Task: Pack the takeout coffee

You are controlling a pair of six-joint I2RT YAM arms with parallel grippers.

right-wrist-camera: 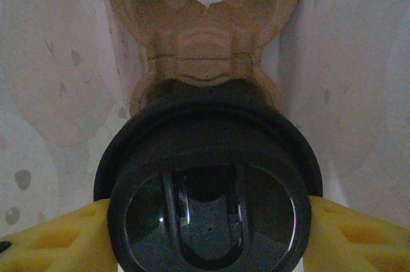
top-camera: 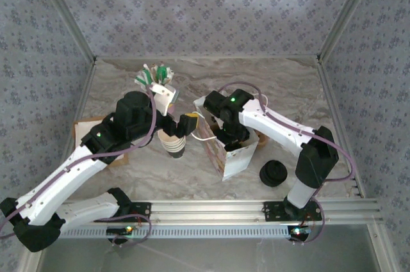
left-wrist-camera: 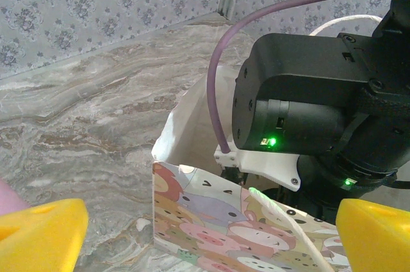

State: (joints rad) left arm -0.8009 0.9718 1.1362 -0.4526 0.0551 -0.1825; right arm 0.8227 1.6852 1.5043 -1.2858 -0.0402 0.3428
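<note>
- right gripper point(right-wrist-camera: 205, 246): its yellow foam fingers point(right-wrist-camera: 45, 243) sit one on each side of the takeout coffee cup point(right-wrist-camera: 208, 189), a small cup under a round black plastic lid. Both press on the lid rim, partly closed and gripping it.
- takeout coffee cup is upright with its lid facing the wrist camera, centred between the two fingers and low in that view.
- the cup is inside the white paper bag, whose pale inner walls point(right-wrist-camera: 57, 93) rise on both sides of it.
- a brown moulded pulp carrier point(right-wrist-camera: 205, 41) lies past the cup, deeper in the bag. Cannot tell if the cup touches it.
- in the top view the white paper bag point(top-camera: 238, 157) stands right of table centre, and the right arm reaches down into its open mouth.
- left gripper point(top-camera: 190, 121): jaws spread wide, nothing between them, just left of the bag.
- in the left wrist view its yellow fingers point(left-wrist-camera: 41, 233) are at the two bottom corners, with the bag's cartoon-animal printed face point(left-wrist-camera: 205, 227) between them but not touched.
- a white cord handle point(left-wrist-camera: 282, 217) lies over the bag's rim, and the black wrist housing of the right arm point(left-wrist-camera: 301, 112) sits over the mouth.
- a stack of lidless paper cups point(top-camera: 174, 146) is just below the left gripper, near the bag.
- a stack of black plastic lids point(top-camera: 275, 173) sits on the grey marble-look table point(top-camera: 288, 86), right of the bag and apart from it.
- a green-and-white bundle point(top-camera: 155, 77) is at the back, too small to tell what it is.
- a flat brown cardboard tray point(top-camera: 83, 132) is at the left, partly under the left arm.
</note>
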